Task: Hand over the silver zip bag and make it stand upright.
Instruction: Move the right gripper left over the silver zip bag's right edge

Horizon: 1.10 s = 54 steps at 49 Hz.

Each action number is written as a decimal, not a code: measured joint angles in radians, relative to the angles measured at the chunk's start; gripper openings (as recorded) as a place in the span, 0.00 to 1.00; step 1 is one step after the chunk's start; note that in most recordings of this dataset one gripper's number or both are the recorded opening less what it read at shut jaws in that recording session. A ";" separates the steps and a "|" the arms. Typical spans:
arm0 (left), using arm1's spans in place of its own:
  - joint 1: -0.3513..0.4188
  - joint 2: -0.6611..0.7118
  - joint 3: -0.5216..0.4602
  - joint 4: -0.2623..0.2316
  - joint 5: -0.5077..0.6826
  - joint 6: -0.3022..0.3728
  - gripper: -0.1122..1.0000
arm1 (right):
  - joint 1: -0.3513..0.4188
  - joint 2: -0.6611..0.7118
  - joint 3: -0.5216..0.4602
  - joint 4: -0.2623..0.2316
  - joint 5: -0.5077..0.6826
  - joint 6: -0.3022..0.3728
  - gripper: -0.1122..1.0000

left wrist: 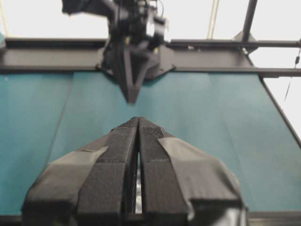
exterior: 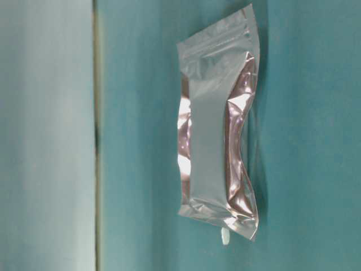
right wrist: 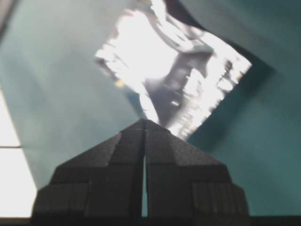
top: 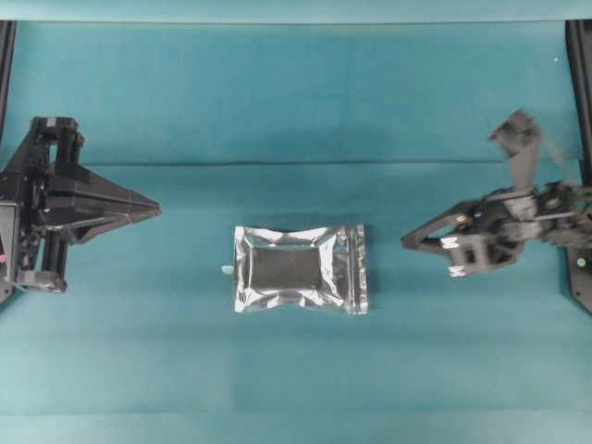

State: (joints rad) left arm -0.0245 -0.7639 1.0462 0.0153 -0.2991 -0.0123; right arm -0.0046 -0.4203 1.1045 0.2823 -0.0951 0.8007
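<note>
Nearest, the silver zip bag is seen lying flat, untouched, mid-counter. Farther out, the left gripper is pressed together and empty; the right gripper looks nearly together, nothing held. Handover and standing remain undone.

Crinkled shiny silver foil zip bag was glossy and mirror-like. Teal table cloth was matt. Black gripper fingers looked textured.

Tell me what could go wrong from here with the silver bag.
1. The silver zip bag lies flat on the teal cloth, so jaws coming down may slide over the foil or pinch the cloth.
2. The foil is shiny and crinkled; a grip on a thin sealed edge could slip.
3. Its puffed middle may tip it when stood upright.
</note>
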 measured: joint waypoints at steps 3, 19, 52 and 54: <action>0.000 -0.002 -0.003 0.000 0.000 0.000 0.11 | 0.000 0.037 -0.011 0.000 -0.002 0.025 0.47; 0.002 0.006 -0.005 0.000 0.084 -0.002 0.11 | 0.003 0.199 -0.054 0.002 -0.025 0.091 0.99; 0.002 0.008 -0.005 0.002 0.101 0.000 0.11 | 0.060 0.512 -0.156 0.031 -0.232 0.222 0.99; 0.002 0.008 -0.003 0.000 0.101 -0.002 0.11 | 0.060 0.520 -0.167 0.031 -0.232 0.222 0.99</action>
State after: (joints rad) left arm -0.0230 -0.7563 1.0431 0.0153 -0.1979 -0.0138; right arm 0.0552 0.0997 0.9373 0.3129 -0.3267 1.0232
